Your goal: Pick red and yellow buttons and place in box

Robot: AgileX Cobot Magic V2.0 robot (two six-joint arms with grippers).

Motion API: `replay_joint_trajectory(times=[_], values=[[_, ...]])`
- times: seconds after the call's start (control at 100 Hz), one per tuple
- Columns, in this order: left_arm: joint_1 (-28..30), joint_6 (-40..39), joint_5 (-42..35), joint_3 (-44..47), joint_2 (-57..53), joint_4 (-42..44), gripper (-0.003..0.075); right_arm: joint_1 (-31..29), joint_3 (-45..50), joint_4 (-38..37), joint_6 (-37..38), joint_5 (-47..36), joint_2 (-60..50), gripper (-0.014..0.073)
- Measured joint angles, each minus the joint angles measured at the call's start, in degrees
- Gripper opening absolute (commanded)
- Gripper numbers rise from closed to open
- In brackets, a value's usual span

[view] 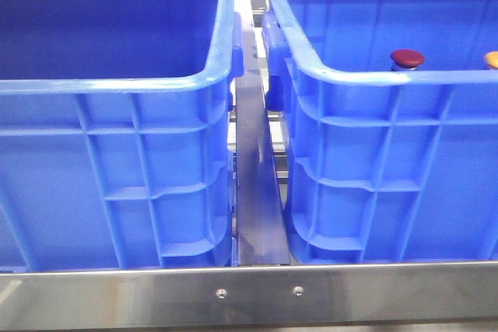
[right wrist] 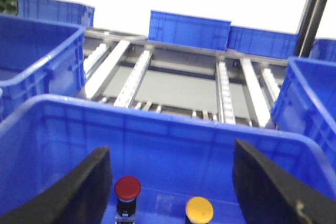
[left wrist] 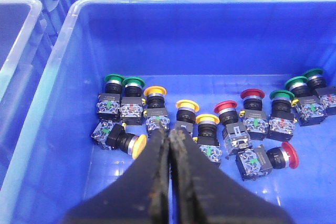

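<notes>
hanging spread wide and empty, the right gripper (right wrist: 170,192) frames the red button (right wrist: 127,187) and yellow button (right wrist: 199,209) standing in the box (right wrist: 157,129). left gripper (left wrist: 169,145) is pinched closed, empty, over a bin of mixed buttons (left wrist: 210,119); crowding risks a neighbour being grabbed.

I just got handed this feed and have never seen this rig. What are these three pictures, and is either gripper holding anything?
It is a robot with two arms, each ending in a two-finger gripper. The front view looks forward at two blue crates: the left crate and the right crate. A red button and a yellow button peek over the right crate's rim. The left wrist camera looks down past the left gripper, shut and holding nothing, into a crate with a pile of green, yellow and red buttons. The right wrist camera shows the right gripper open and empty, above the same red and yellow buttons.
</notes>
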Motion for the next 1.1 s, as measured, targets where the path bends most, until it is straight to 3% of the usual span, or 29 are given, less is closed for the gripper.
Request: replay_joint_trajectory(times=[0.09, 0.16, 0.35, 0.47, 1.1], values=[[0.0, 0.0, 0.0, 0.0, 0.0, 0.0, -0.0019, 0.0, 1.2, 0.1, 0.0, 0.0, -2.7, 0.0470], [0.0, 0.0, 0.0, 0.0, 0.0, 0.0, -0.0019, 0.0, 2.2, 0.1, 0.0, 0.0, -4.1, 0.0394], [0.0, 0.0, 0.0, 0.0, 0.0, 0.0, -0.0019, 0.0, 2.7, 0.1, 0.0, 0.0, -5.2, 0.0080], [0.0, 0.0, 0.0, 0.0, 0.0, 0.0, -0.0019, 0.0, 2.7, 0.1, 0.0, 0.0, -5.3, -0.0074], [0.0, 0.0, 0.0, 0.0, 0.0, 0.0, -0.0019, 0.0, 2.7, 0.1, 0.0, 0.0, -5.4, -0.0069]])
